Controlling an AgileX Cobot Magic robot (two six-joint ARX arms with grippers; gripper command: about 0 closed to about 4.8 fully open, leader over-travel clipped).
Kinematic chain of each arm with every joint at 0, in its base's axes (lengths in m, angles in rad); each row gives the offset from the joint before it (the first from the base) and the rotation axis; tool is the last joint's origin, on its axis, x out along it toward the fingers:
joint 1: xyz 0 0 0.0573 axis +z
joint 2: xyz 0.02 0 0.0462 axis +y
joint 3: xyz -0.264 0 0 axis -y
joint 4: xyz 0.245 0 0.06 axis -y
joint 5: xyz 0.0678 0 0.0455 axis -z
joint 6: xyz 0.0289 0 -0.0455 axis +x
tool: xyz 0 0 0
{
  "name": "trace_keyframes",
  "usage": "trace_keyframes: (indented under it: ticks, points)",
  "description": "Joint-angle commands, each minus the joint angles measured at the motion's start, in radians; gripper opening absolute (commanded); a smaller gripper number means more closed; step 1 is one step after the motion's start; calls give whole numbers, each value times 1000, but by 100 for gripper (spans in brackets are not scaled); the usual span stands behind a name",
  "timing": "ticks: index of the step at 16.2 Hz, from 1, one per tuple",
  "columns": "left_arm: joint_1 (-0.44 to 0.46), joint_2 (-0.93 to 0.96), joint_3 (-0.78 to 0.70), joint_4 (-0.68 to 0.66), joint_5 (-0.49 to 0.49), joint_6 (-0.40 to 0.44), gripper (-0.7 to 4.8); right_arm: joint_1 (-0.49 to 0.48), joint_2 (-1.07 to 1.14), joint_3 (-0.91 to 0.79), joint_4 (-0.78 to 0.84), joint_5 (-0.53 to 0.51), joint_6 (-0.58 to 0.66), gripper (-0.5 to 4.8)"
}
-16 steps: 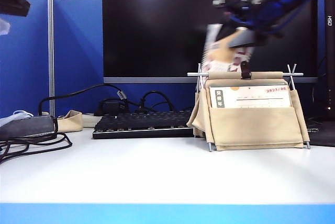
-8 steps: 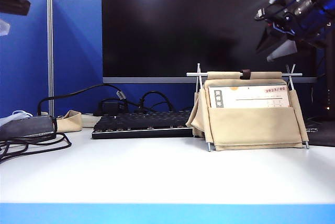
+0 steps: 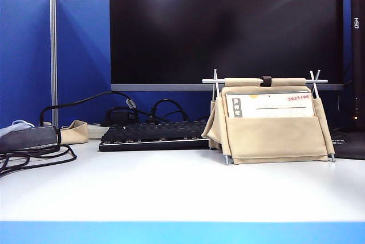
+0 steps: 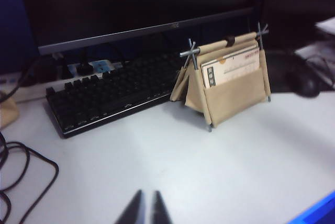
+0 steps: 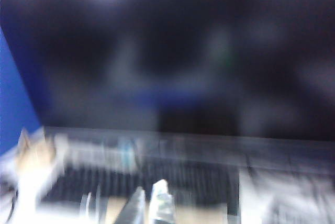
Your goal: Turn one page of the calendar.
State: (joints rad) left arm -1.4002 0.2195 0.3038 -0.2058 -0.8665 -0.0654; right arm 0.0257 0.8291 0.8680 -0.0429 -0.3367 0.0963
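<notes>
Now the calendar (image 3: 268, 120) sits beside the keyboard (image 3: 151, 135), June sheet showing. My left tool (image 4: 145, 206) and right tool (image 5: 148, 203) look clenched, empty; I'd retreat gently, clear of the calendar.

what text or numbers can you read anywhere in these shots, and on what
"2023/06" in red, on the front sheet of the calendar.
"HSO", sideways, on the dark panel at the far right edge of the exterior view.
Dark vertical strip on that sheet: characters too small to read.
Logo on the monitor bezel: too blurred to read.
Keyboard key legends: too small to read.
Right wrist view: all blur, nothing readable.
</notes>
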Motion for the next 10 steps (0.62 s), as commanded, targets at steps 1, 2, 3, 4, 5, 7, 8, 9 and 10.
trace_keyframes:
  ticks: [1, 2, 3, 4, 5, 7, 8, 9, 10]
  points:
    - [1, 2, 0, -46, 52, -4, -5, 4, -358, -256, -37, 9, 27, 7]
    - [1, 2, -8, -48, 60, -20, -5, 4, -460, -336, -68, 40, 63, -2]
    - [1, 2, -23, -48, 83, -50, -5, 3, -565, -425, -114, 41, 100, -2]
    - [1, 2, -44, -47, 155, -72, -5, 3, -675, -512, -175, -3, 145, -2]
    - [1, 2, -85, -47, 219, -73, -5, 3, -797, -597, -221, -89, 201, -2]
    - [3, 0, -158, -31, 199, -87, -5, 13, -801, -646, -273, -129, 210, -2]
    - [2, 2, -199, -5, 158, -131, -5, 18, -802, -661, -261, -99, 167, -2]
    - [1, 2, -220, -2, 158, -130, -5, 18, -813, -669, -259, -60, 162, -2]
    - [1, 2, -230, -3, 146, -130, -5, 24, -821, -685, -250, -21, 156, -2]
